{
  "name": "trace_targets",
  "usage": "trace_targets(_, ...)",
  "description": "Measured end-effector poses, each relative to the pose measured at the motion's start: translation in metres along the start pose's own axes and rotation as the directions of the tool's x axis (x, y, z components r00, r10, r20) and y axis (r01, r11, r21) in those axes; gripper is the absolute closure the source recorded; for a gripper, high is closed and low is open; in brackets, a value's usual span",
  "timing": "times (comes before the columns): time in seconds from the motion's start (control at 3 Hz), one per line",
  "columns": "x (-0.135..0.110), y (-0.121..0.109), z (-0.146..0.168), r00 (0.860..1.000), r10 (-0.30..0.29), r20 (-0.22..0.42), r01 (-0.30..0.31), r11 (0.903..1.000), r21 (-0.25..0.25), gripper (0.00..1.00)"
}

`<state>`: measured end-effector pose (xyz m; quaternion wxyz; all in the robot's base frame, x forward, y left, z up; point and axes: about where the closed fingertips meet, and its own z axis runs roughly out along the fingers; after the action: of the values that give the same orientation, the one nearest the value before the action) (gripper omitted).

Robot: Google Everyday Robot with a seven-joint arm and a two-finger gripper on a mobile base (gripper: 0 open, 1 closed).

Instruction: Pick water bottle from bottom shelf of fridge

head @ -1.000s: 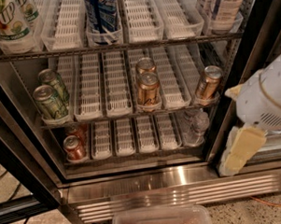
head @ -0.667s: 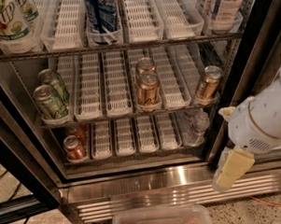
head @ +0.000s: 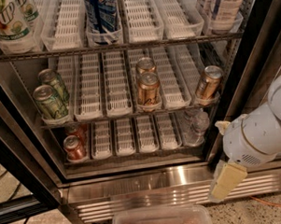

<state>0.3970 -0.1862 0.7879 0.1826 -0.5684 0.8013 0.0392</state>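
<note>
The fridge (head: 134,191) stands open. Its bottom shelf (head: 125,139) carries white lane trays. The gripper (head: 226,181) hangs low at the right, outside the fridge, and it is open. The water bottle (head: 195,125) stands at that shelf's right end.

Two green cans (head: 50,103), three gold cans (head: 148,89), two red cans (head: 75,148), two water bottles (head: 197,126); one gripper (head: 226,181), low by the fridge's (head: 148,188) right side.

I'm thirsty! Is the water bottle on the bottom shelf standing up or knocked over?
Standing up: the water bottle sits cap-up, far right on the bottom shelf. The gripper hangs outside, lower right.
</note>
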Motion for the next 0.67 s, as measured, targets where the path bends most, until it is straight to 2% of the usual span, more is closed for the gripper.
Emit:
trace_targets(0.33,0.003,0.004,0.01,0.999,0.018,0.029,-0.018,0.9996,0.02,0.0)
trace_targets(0.67,0.022,0.014,0.043,0.992,0.085,0.094,-0.088,0.9955,0.034,0.0)
